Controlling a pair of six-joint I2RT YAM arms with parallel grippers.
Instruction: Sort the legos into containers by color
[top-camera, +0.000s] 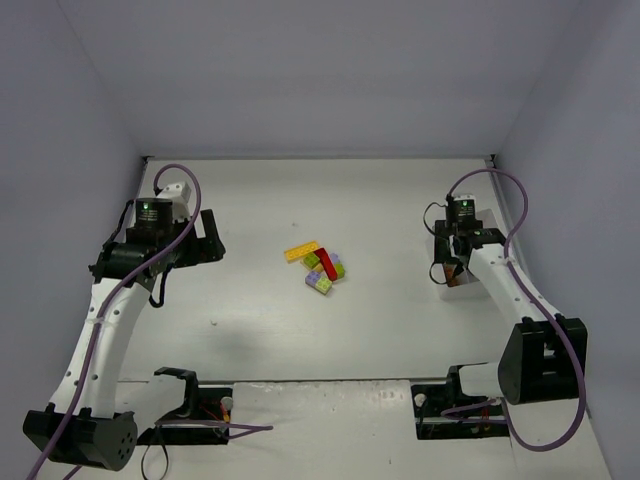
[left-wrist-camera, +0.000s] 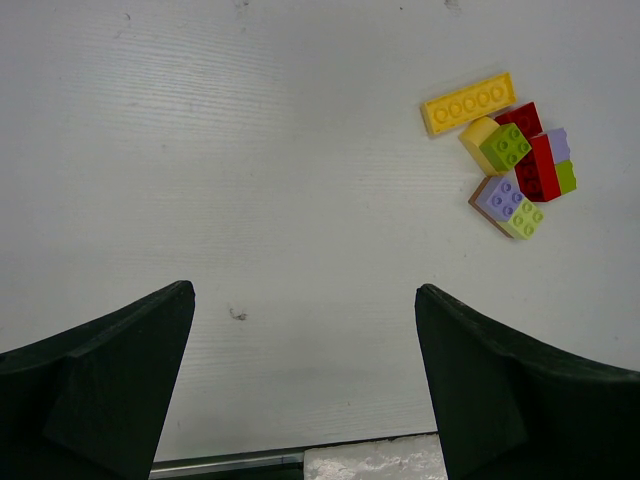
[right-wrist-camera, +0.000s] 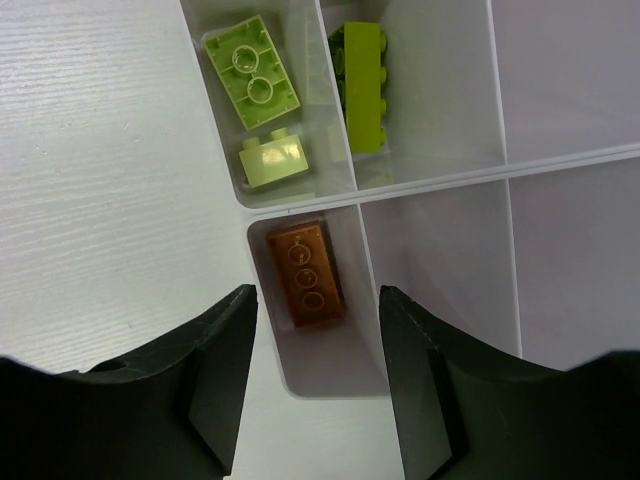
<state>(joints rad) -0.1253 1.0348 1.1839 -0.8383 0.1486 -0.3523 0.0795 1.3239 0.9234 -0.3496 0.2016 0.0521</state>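
Observation:
The loose legos (top-camera: 322, 265) lie in a tight pile at the table's middle. In the left wrist view they are a long yellow plate (left-wrist-camera: 468, 102), a lime brick (left-wrist-camera: 505, 146), a red brick (left-wrist-camera: 538, 168) and a lavender brick (left-wrist-camera: 498, 197), among others. My left gripper (top-camera: 208, 240) (left-wrist-camera: 303, 300) is open and empty, well left of the pile. My right gripper (top-camera: 450, 268) (right-wrist-camera: 317, 330) is open and empty, hovering over the white divided tray (top-camera: 462, 282) (right-wrist-camera: 500, 180). One brown brick (right-wrist-camera: 305, 270) lies in the compartment under the jaws. Two lime bricks (right-wrist-camera: 252, 70) lie in the compartment beside it.
The tray stands at the right of the table, mostly hidden under the right arm in the top view. One of its other compartments (right-wrist-camera: 570, 80) holds a lime brick; the rest show nothing in their visible parts. Grey walls enclose the table on three sides.

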